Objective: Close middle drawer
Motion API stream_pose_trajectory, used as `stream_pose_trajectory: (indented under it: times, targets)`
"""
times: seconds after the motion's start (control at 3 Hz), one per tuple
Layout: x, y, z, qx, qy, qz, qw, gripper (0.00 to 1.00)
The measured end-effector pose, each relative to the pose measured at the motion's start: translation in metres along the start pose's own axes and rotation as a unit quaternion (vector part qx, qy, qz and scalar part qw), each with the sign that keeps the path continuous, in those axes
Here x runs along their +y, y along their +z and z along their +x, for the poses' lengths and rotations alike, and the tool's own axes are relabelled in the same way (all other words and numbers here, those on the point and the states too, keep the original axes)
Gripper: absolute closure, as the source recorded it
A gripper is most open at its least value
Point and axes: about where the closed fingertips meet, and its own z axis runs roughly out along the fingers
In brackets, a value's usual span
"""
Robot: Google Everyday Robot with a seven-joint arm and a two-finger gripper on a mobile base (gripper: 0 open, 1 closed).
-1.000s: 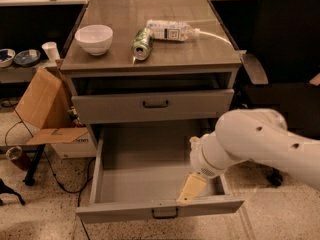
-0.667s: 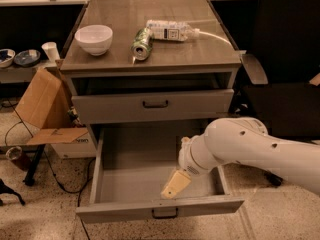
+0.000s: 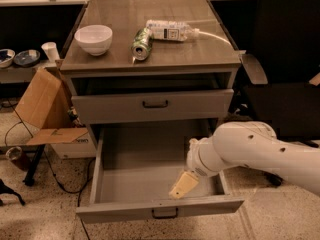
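The middle drawer is a wide grey metal drawer pulled far out at the bottom of the cabinet. It has a low front panel, a small dark bar handle at its centre and a long bare grey tray. My gripper is tan-tipped on a white arm that reaches in from the right. It hangs down inside the tray, just behind the front panel and right of the handle.
The drawer above stands slightly out. On the cabinet top are a white bowl, a green can and a plastic bottle. A cardboard box and cables lie left; a black chair stands right.
My arm has swung a little to the left, and the gripper has shifted slightly left within the tray. The drawer has not visibly moved.
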Motion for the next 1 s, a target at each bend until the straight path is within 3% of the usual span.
stream_pose_trajectory:
  times: [0.67,1.0]
  targets:
    - [-0.012,0.001,0.091,0.020,0.032,0.031,0.9988,0.00]
    - [-0.018,0.019,0.123,0.023,0.020,0.020,0.9993,0.00]
